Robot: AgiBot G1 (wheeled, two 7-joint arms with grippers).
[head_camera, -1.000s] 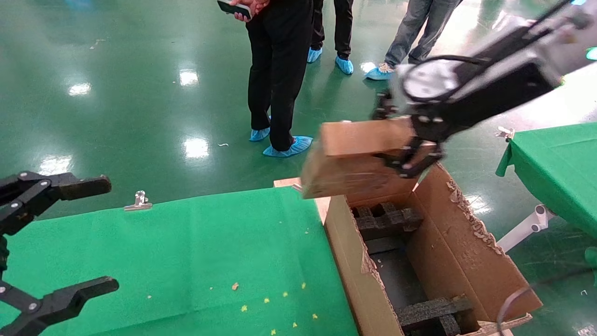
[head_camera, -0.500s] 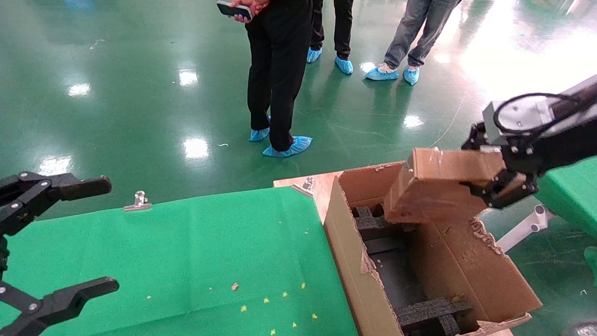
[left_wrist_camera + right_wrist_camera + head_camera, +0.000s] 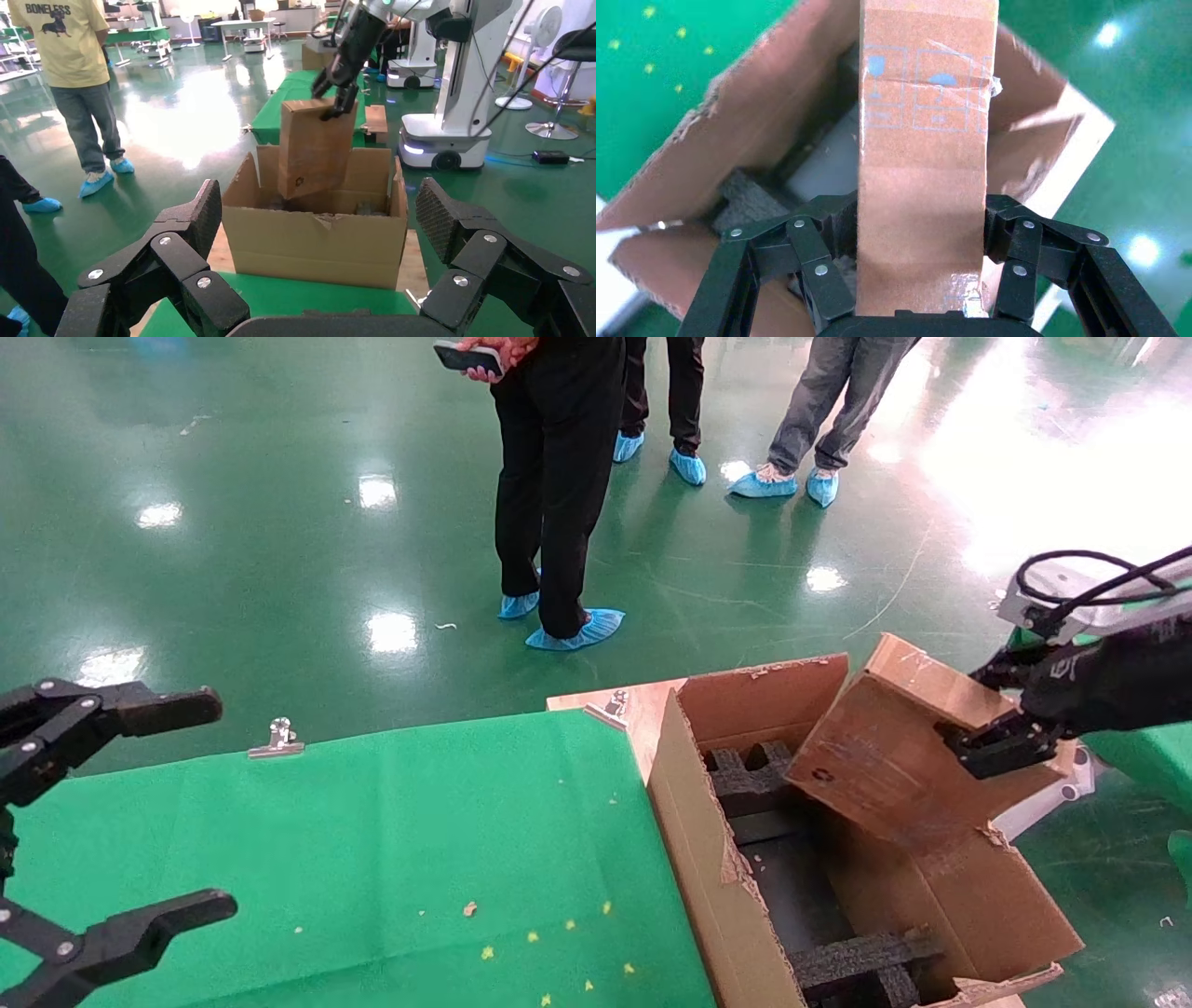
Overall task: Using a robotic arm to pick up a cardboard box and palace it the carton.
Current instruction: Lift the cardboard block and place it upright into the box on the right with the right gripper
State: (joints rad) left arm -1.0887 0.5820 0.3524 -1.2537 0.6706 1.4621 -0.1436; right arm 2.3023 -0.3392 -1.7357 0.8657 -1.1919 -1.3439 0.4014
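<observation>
The small brown cardboard box [image 3: 885, 756] hangs tilted over the far right part of the big carton [image 3: 694, 840], its lower edge dipping into the opening above the black foam inserts [image 3: 750, 784]. My right gripper [image 3: 989, 742] is shut on the box's upper end. The right wrist view shows its fingers [image 3: 828, 232] clamping both broad faces of the box [image 3: 923, 140], with the carton [image 3: 758, 119] below. My left gripper [image 3: 216, 803] stands open and holds nothing over the green table at the left. From there the box [image 3: 313, 151] shows held above the carton [image 3: 309, 246].
A green-clothed table [image 3: 372, 840] with a metal clip [image 3: 277, 738] adjoins the carton's left wall. Another green table [image 3: 1150, 761] and a white tube leg [image 3: 1043, 803] stand close on the right. Three people [image 3: 559, 477] stand on the floor beyond.
My right gripper has carried the box rightward and down, tilting it so its lower edge enters the carton. The left gripper has not moved.
</observation>
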